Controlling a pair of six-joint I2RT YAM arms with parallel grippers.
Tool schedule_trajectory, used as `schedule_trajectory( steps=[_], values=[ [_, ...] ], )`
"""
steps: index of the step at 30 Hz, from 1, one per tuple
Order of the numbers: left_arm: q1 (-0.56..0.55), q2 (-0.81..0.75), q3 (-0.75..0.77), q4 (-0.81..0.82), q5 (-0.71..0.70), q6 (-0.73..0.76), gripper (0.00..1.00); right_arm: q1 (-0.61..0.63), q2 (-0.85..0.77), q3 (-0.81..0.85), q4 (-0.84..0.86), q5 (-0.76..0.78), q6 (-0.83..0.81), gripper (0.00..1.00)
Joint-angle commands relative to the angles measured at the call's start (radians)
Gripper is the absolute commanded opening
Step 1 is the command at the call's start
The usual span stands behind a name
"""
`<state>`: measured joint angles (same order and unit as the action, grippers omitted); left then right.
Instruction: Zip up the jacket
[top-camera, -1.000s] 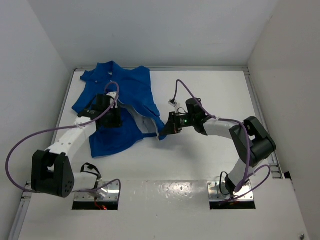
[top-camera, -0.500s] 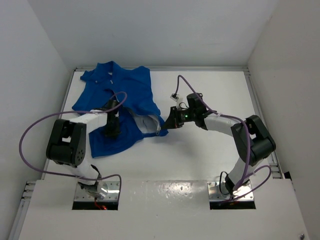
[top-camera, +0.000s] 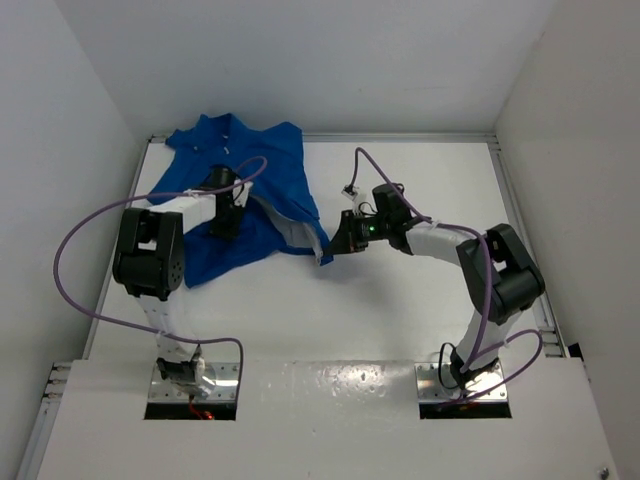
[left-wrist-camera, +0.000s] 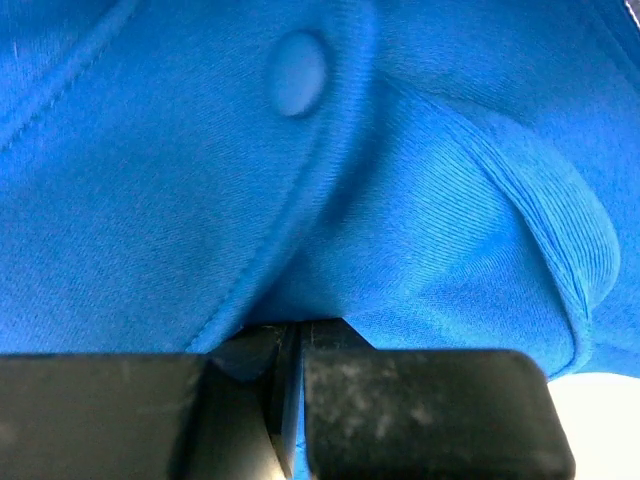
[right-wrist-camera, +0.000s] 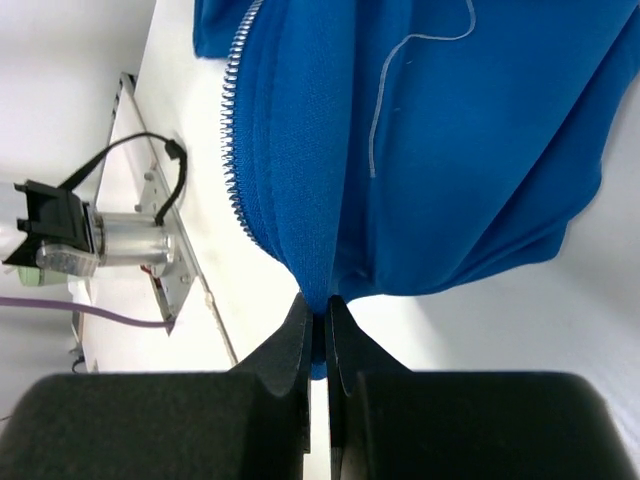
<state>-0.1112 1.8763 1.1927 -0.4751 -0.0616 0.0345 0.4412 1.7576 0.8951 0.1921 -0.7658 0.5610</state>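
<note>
We are watching the royal-blue soft fabric jacket (top-camera: 280, 165) lying bunched in the upper left of the top view, its front gaping open. Our left gripper (left-wrist-camera: 290, 345) is clenching a fabric fold, and our right gripper (right-wrist-camera: 318, 315) is pinching the lower hem beside the pale, unjoined zipper teeth (right-wrist-camera: 233, 150). By our judgement, zipping is not yet begun.

The jacket (top-camera: 275, 185) lies on the counter (top-camera: 420, 300), which extends to the right of it and before it. The left end effector (top-camera: 223, 226) sits on the jacket's middle. The right end effector (top-camera: 326, 253) grips its near-right edge.
</note>
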Motion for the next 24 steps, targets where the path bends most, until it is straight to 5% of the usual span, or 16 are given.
schedule_trajectory(
  steps=[1,10,12,16,19,24],
  values=[
    [0.033,0.053,0.053,0.103,0.022,0.252,0.09,0.005,0.016,0.073,-0.015,0.0,0.017,0.0],
    [0.222,0.136,0.235,-0.059,0.035,0.544,0.07,0.044,0.083,0.224,-0.058,0.01,0.065,0.0],
    [0.254,0.068,0.245,-0.097,0.09,0.587,0.15,0.051,0.091,0.232,-0.062,0.031,0.068,0.0],
    [0.266,-0.136,0.178,-0.16,0.29,0.591,0.54,0.08,0.108,0.274,-0.088,0.085,0.043,0.0],
    [0.223,-0.305,0.131,-0.16,0.299,0.455,0.99,0.085,0.115,0.312,-0.117,0.149,0.011,0.0],
    [0.076,-0.373,0.162,-0.204,0.138,0.199,1.0,0.079,0.157,0.363,-0.141,0.209,-0.023,0.0]
  ],
)
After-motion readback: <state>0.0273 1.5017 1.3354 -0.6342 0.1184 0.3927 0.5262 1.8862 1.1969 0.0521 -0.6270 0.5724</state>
